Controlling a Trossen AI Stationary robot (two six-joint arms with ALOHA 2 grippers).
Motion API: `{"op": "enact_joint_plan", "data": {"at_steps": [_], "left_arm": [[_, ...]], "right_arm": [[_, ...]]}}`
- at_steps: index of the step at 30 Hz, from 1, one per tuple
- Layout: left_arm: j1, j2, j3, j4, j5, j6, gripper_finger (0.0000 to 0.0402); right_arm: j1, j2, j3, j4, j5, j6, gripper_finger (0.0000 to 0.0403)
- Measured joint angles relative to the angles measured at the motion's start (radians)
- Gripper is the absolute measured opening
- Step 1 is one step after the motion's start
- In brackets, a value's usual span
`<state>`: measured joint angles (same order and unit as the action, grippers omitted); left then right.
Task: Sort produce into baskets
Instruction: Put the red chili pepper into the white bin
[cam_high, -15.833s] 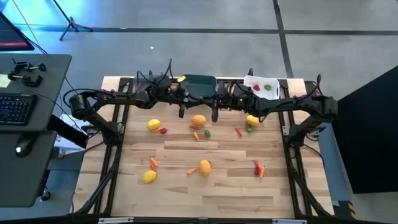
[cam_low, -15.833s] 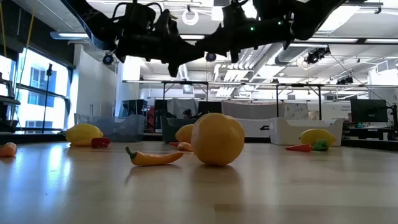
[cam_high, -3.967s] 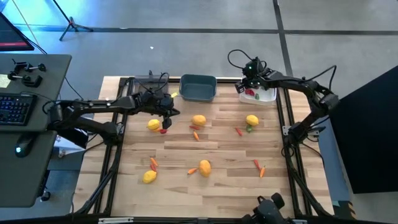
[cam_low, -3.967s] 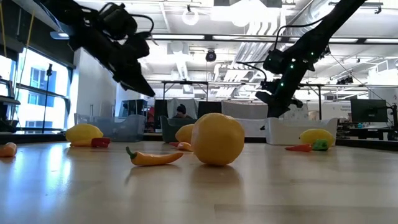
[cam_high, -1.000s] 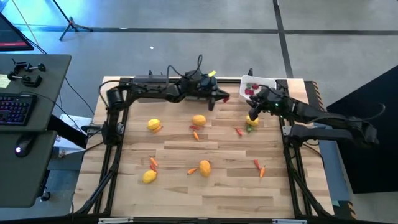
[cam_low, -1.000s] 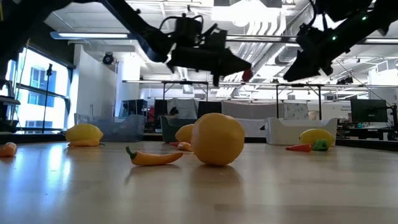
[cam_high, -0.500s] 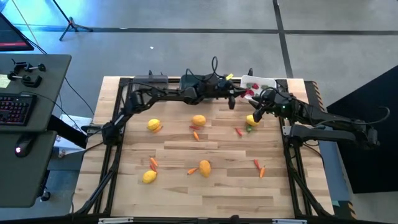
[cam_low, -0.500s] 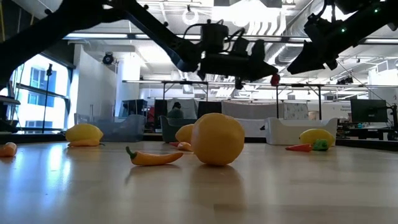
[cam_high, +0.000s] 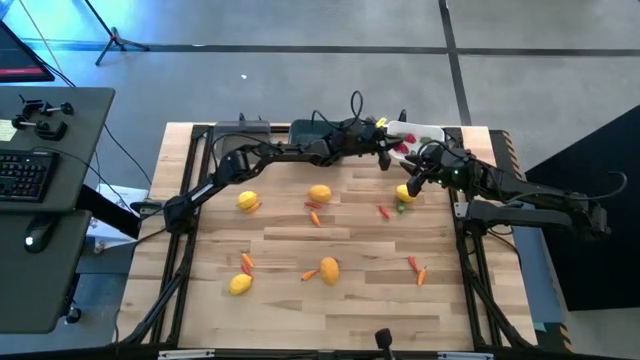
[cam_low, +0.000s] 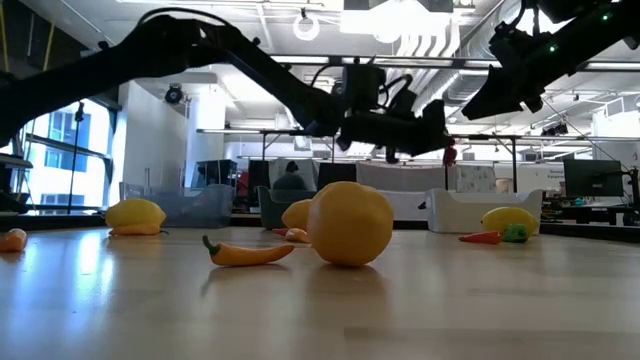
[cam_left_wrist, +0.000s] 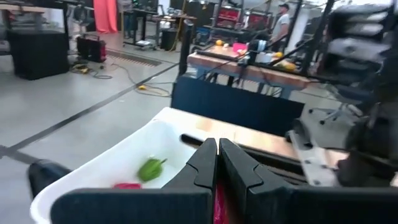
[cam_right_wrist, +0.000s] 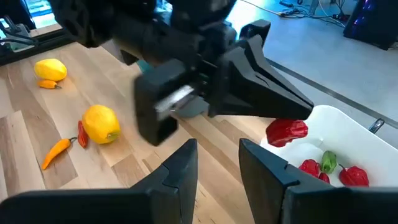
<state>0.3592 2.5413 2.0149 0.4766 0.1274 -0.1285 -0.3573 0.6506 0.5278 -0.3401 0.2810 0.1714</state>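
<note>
Produce count, high view: five round yellow-orange lemon-like fruits on the wooden table (cam_high: 330, 320). These are the lemon (cam_high: 247, 200) at left, one at centre (cam_high: 319, 194), one below centre (cam_high: 329, 268), one lower left (cam_high: 240, 284), and one under the right arm (cam_high: 405, 192). Several thin orange chili peppers and small red pieces lie scattered between them; exact number cannot be told.

Baskets: three along the far edge. The clear-grey bin (cam_high: 238, 128) and the dark teal bin (cam_high: 310, 129) are partly hidden by the left arm. The white bin (cam_right_wrist: 348, 143), smooth with rounded corners, holds two glossy red peppers (cam_right_wrist: 309, 167) and one green pepper (cam_right_wrist: 328, 161).

Surfaces: pale butcher-block planks; matte dark arm links.

Left gripper (cam_high: 387, 152): fingers pinched tight on a lumpy red pepper (cam_right_wrist: 286, 130), hanging in the air just over the near rim of the white bin, not touching it.

Right gripper (cam_high: 412, 181): jaws partly apart, nothing between them, poised above the lemon beside the white bin.
</note>
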Motion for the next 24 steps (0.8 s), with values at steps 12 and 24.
{"op": "enact_joint_plan", "data": {"at_steps": [12, 24], "left_arm": [[0.014, 0.033, 0.003, -0.059, -0.028, 0.098, 0.0], [0.014, 0.064, 0.003, -0.052, -0.053, 0.088, 0.0001]], "right_arm": [[0.0, 0.0, 0.0, 0.001, 0.006, -0.015, 0.0108], [0.0, 0.0, 0.0, 0.001, 0.006, -0.015, 0.0108]]}}
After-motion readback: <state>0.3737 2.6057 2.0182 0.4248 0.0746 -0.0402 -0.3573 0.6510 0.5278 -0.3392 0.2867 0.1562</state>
